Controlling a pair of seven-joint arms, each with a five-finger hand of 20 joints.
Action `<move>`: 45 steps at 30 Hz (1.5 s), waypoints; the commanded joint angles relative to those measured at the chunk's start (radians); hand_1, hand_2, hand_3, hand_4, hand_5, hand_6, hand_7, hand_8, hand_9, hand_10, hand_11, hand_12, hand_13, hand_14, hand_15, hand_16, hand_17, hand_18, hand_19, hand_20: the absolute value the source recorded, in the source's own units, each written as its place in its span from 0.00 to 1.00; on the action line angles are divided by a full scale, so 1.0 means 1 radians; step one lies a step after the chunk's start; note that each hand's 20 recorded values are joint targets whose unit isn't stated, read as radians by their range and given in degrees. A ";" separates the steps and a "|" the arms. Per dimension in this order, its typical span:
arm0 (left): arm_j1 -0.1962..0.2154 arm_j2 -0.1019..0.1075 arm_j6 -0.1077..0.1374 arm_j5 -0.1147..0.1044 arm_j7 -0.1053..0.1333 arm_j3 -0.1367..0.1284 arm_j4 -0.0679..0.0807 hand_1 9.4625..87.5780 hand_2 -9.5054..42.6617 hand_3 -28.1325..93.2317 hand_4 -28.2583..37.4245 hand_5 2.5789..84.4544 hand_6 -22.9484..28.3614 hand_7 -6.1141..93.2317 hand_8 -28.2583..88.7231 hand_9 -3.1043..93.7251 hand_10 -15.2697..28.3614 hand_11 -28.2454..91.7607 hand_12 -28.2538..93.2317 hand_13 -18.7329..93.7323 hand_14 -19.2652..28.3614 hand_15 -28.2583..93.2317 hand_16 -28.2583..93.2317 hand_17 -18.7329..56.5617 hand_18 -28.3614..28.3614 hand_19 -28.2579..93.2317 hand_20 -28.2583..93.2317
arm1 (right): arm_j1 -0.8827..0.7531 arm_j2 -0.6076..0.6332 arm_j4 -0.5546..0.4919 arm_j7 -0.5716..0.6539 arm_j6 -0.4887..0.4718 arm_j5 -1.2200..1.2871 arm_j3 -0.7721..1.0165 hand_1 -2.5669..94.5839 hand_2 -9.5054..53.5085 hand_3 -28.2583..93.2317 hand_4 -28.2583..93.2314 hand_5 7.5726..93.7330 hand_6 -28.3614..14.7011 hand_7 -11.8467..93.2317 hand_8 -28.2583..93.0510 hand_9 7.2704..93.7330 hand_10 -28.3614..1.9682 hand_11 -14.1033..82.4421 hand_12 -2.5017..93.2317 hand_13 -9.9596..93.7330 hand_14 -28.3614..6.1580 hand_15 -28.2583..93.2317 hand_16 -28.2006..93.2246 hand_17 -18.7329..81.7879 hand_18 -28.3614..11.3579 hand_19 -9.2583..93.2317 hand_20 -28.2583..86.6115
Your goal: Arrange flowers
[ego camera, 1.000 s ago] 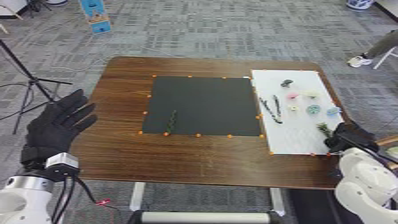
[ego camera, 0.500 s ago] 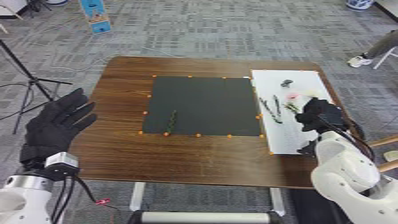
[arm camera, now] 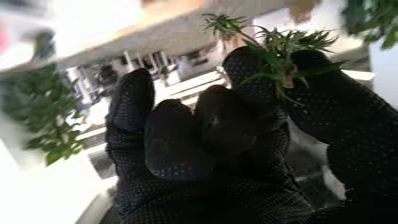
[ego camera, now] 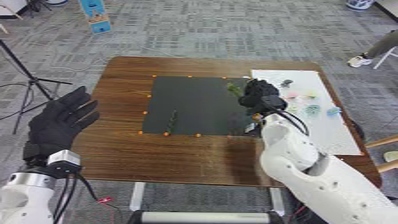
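The green sprig [ego camera: 234,89] was over the black mat [ego camera: 204,110], near its far right corner, pinched in the right hand [ego camera: 259,95]; the left hand [ego camera: 60,122] was open by the table's [ego camera: 120,155] left edge. Placing seemed underway, calling for lowering, then release.

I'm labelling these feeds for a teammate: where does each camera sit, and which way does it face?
Head view: on the robot's head, facing forward and down at the table; left hand and right hand show, with white arms.
Right wrist view: on the right wrist, looking out along the right hand's glove.
Shared: the right hand and the green sprig it pinches.
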 commanded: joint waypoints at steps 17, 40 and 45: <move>-0.006 -0.001 -0.017 0.002 -0.017 0.011 -0.002 0.18 0.00 0.82 0.00 0.39 0.52 0.27 0.16 0.32 0.61 0.42 0.38 0.37 0.67 0.48 0.25 0.13 0.86 0.59 0.34 | 0.246 -0.238 0.259 0.019 -0.214 0.042 -0.317 0.36 0.08 0.93 0.22 0.76 0.68 0.65 0.51 0.80 0.51 0.82 0.70 0.79 0.43 0.96 0.59 0.50 0.16 0.90 0.54; -0.011 0.002 -0.020 0.002 -0.021 0.018 0.000 0.18 0.00 0.82 0.00 0.39 0.52 0.27 0.16 0.32 0.60 0.42 0.38 0.37 0.67 0.49 0.25 0.13 0.86 0.59 0.34 | 0.208 -0.290 0.289 0.029 -0.250 0.058 -0.278 0.36 0.16 0.90 0.17 0.86 0.69 0.49 0.46 0.84 0.57 0.79 0.63 0.82 0.49 0.93 0.58 0.54 0.19 0.91 0.52; -0.013 0.001 -0.021 0.002 -0.025 0.018 0.002 0.18 0.00 0.82 0.00 0.39 0.52 0.27 0.16 0.32 0.61 0.42 0.38 0.37 0.67 0.49 0.25 0.13 0.87 0.59 0.34 | 0.198 -0.287 0.274 0.020 -0.269 0.065 -0.259 0.27 0.24 0.90 0.13 0.89 0.68 0.54 0.20 0.86 0.56 0.78 0.62 0.83 0.48 0.93 0.57 0.55 0.18 0.92 0.51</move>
